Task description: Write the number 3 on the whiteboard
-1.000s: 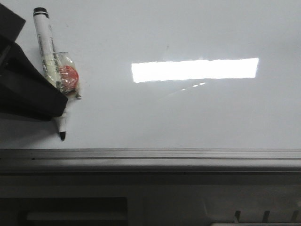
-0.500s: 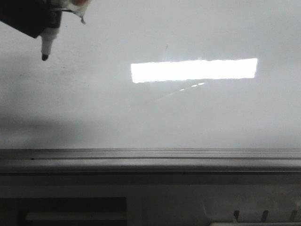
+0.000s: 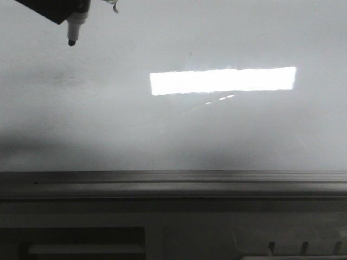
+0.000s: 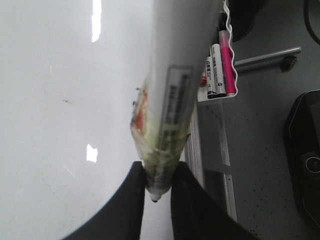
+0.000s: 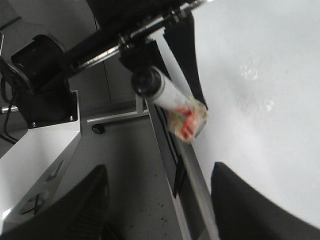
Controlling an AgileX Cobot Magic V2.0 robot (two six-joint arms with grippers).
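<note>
The whiteboard (image 3: 217, 135) fills the front view, with its grey frame edge (image 3: 173, 181) along the near side. No drawn number 3 shows on it, only faint specks. My left gripper (image 3: 54, 11) is at the top left corner, mostly out of frame, shut on a white marker pen (image 3: 77, 26) with its dark tip pointing down just off the board. In the left wrist view the pen (image 4: 175, 90), wrapped in tape, is clamped in the gripper (image 4: 157, 177). My right gripper (image 5: 159, 172) is open and empty beside the board's edge, facing the pen (image 5: 170, 95).
A bright rectangular light reflection (image 3: 222, 80) lies on the board's middle. A white tray (image 4: 227, 95) with spare markers hangs beside the board. A black device (image 4: 305, 155) sits on the grey floor beyond the frame.
My left gripper has carried the pen from the board's lower left up to the top left corner, then slightly right. The pen's cap end has left the view.
</note>
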